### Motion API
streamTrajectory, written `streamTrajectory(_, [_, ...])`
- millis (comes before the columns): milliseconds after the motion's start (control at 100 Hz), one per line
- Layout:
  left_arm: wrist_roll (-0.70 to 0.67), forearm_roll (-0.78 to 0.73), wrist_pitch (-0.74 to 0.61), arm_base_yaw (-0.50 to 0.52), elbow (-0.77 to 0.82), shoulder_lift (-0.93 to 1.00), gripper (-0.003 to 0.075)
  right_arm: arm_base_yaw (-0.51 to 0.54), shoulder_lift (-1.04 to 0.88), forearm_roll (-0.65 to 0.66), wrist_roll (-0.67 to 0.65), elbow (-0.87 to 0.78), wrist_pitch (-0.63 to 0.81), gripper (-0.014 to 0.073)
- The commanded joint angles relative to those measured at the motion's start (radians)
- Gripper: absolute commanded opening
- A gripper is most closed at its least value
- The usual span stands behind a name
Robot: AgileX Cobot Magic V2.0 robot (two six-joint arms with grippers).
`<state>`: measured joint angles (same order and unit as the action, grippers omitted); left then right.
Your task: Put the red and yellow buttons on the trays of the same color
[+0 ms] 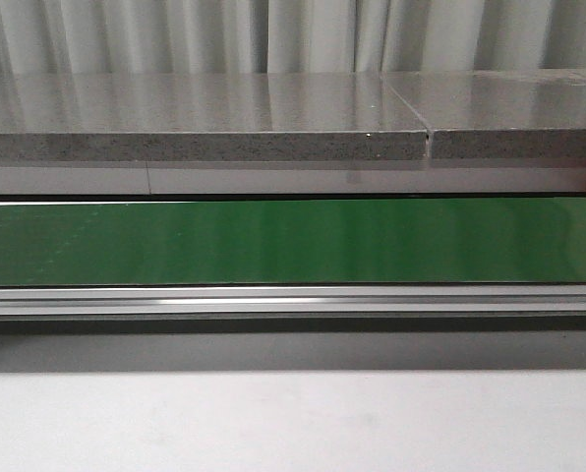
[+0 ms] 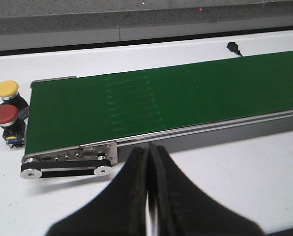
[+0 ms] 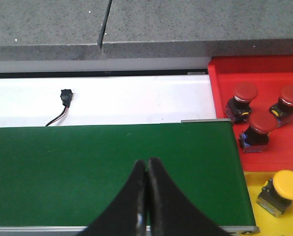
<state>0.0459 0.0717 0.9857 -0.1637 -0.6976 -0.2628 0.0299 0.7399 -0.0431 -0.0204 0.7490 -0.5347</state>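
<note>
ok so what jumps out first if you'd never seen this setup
The long green conveyor belt runs across every view. At one end sit the red tray holding three red buttons and the yellow tray with a yellow button. At the other end, a yellow button and a red button wait beside the belt.

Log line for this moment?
left claw shut, empty | right claw shut, empty | red tray: three red buttons | belt bare

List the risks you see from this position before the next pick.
1. The red button and yellow button sit close together off the belt's end; grabbing one may knock the other.
2. The red tray already holds three buttons, so a placement could land on one.
3. Both the left gripper and right gripper are shut.
</note>
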Motion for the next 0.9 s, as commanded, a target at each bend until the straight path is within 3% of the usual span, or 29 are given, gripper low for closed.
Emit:
streamTrajectory(0, [-0.008,0.01,-0.072,-0.007,-0.023,-0.013,-0.0021,-0.004,-0.078,0.015,-0.01,-0.03,0.095,-0.0067])
streamTrajectory(460, [-0.008,0.01,-0.072,-0.007,-0.023,-0.013,-0.0021,-0.004,-0.433,0.011,-0.009,-0.292,0.095,-0.0067])
streamTrajectory(890, [-0.008,0.01,-0.072,-0.007,-0.023,-0.013,-0.0021,-0.004,-0.465,0.012,-0.009,-0.305,0.082,-0.0067])
